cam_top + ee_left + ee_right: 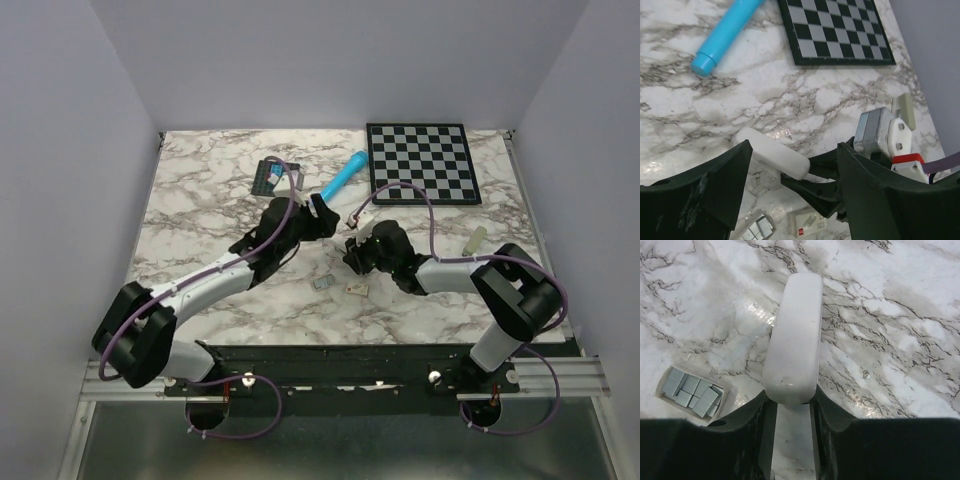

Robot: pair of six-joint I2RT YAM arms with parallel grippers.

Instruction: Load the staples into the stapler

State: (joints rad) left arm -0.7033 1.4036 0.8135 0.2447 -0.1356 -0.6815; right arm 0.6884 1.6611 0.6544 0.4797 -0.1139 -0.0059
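The cream-white stapler (792,335) lies lengthwise between my right gripper's fingers. My right gripper (790,401) is shut on its near end just above the marble. The left wrist view shows the same stapler (771,151) with the right gripper's black fingers (822,186) clamped on one end. My left gripper (795,147) is open, its jaws wide apart well above the stapler without touching it. The staples (692,390), several silvery-grey blocks in a small open tray, lie left of the stapler. They also show in the top view (322,284), below both grippers (325,215) (352,250).
A bright blue cylinder (343,175) and a checkerboard (420,160) lie at the back. A dark card (268,177) lies back left. A small white box with a red mark (807,222) sits by the staples tray. A cream piece (475,240) lies at the right.
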